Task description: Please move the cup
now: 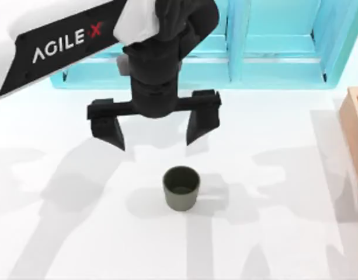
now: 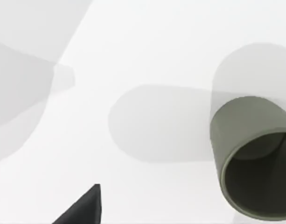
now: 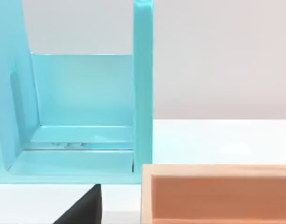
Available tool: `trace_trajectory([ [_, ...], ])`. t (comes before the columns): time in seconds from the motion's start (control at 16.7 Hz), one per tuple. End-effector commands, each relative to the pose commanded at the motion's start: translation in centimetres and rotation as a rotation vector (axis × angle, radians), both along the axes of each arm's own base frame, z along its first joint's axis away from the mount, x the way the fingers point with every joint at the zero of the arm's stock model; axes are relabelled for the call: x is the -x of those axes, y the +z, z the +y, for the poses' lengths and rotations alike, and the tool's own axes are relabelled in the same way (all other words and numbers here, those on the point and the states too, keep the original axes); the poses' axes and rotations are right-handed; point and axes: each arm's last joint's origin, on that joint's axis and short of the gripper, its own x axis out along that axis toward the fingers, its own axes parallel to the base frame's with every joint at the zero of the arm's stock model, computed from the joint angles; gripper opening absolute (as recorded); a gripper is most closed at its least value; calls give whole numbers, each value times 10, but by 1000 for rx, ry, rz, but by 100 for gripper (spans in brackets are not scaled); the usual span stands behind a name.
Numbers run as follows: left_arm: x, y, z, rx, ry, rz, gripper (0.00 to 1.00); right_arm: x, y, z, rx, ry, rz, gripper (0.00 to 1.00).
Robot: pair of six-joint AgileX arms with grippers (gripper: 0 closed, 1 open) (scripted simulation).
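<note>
The cup (image 1: 181, 188) is a small dark olive-grey cylinder with no handle, standing upright on the white table near the middle. My left gripper (image 1: 155, 131) hangs above the table just behind the cup and slightly to its left, open wide with nothing between its fingers. In the left wrist view the cup (image 2: 254, 156) sits off to one side, its dark inside showing, and one black fingertip (image 2: 84, 209) pokes in at the edge. The right wrist view shows one dark fingertip (image 3: 84, 209) of my parked right gripper, set far to the side.
A cyan shelf unit (image 1: 272, 52) runs along the back of the table. A wooden box (image 1: 357, 116) stands at the right edge, also seen close in the right wrist view (image 3: 217, 193). White tabletop surrounds the cup on all sides.
</note>
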Motion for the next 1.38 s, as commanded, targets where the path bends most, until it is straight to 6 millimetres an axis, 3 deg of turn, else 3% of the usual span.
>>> trace_trajectory([
  [0.18, 12, 3, -39, 11, -77, 19, 100, 0, 0, 0, 0, 0, 0, 100],
  [0.3, 19, 7, -53, 22, -111, 19, 100, 0, 0, 0, 0, 0, 0, 100],
  [0.78, 21, 5, -58, 28, -123, 17, 100, 0, 0, 0, 0, 0, 0, 100],
  [1.38, 21, -84, -59, 27, -124, 18, 100, 0, 0, 0, 0, 0, 0, 100],
])
